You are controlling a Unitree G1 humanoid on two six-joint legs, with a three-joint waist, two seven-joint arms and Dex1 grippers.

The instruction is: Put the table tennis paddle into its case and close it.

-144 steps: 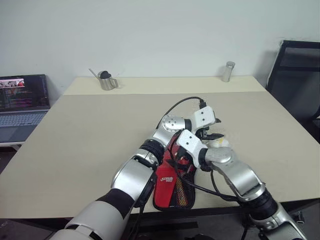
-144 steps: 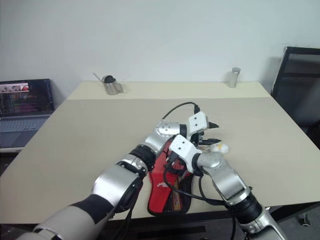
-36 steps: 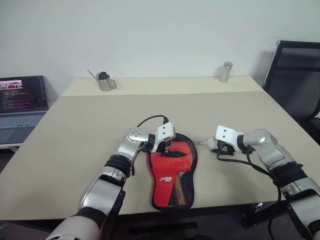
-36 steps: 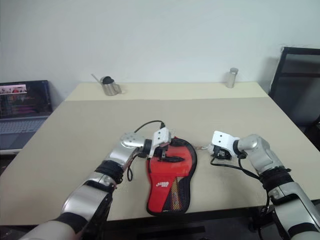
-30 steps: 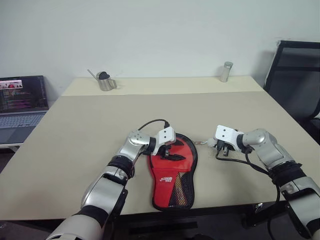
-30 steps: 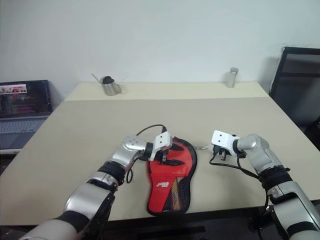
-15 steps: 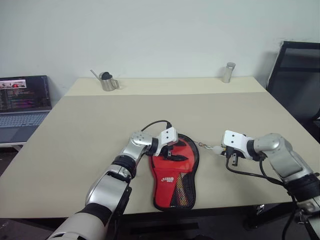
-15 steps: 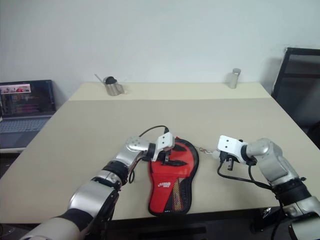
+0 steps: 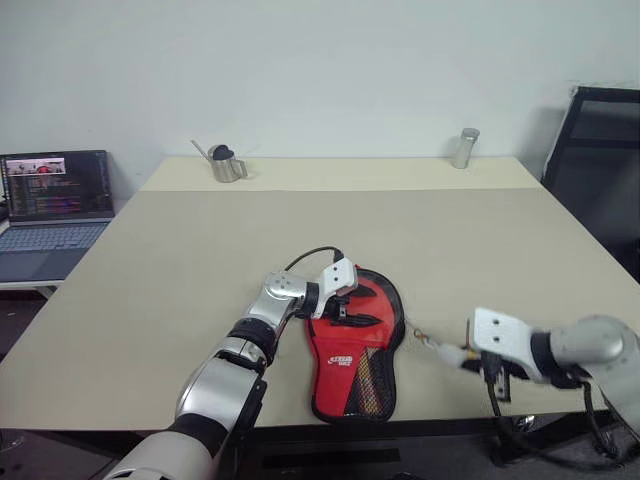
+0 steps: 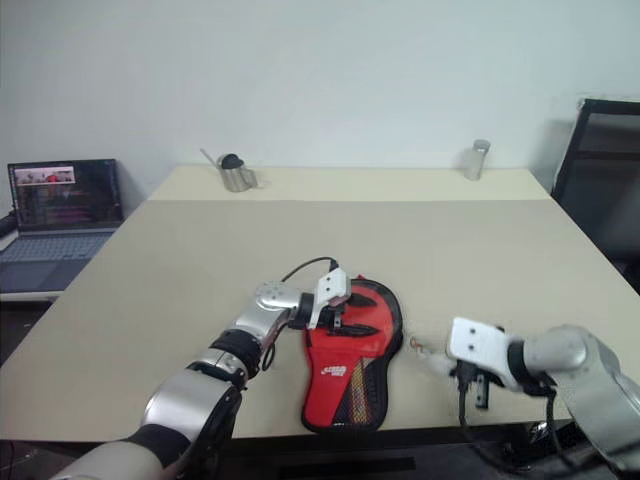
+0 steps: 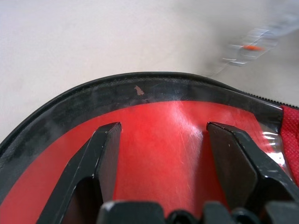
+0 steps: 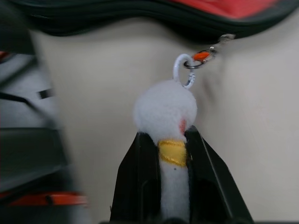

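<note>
Table [image 9: 200, 250]: you have a broad beige top; the work sits close to its near edge, about the middle.
Laptop [image 9: 55, 205]: you see it open on a separate low surface past the table's left edge.
Case [image 9: 352, 345]: it lies flat near the near edge, round end toward the far edge and narrow mesh-pocket end toward you, red panel with white lettering up. From here you cannot tell how far the zip has run.
Table tennis paddle: you cannot make it out apart from the case.
Left gripper [image 9: 345, 303]: your left claw rests on the case's round end with its fingers spread apart, pressed on the red panel and clasping nothing.
Right gripper [image 10: 470, 385]: your right claw sits near the near edge, right of the case, and is pinched tight on the white plush charm [image 12: 166, 114].
Charm link: a ring and orange clip [image 12: 202, 56] join the charm to the case's rim.
Metal pitcher [image 9: 226, 163]: far edge, left part.
Metal cylinder [image 9: 464, 147]: far edge, right part.
</note>
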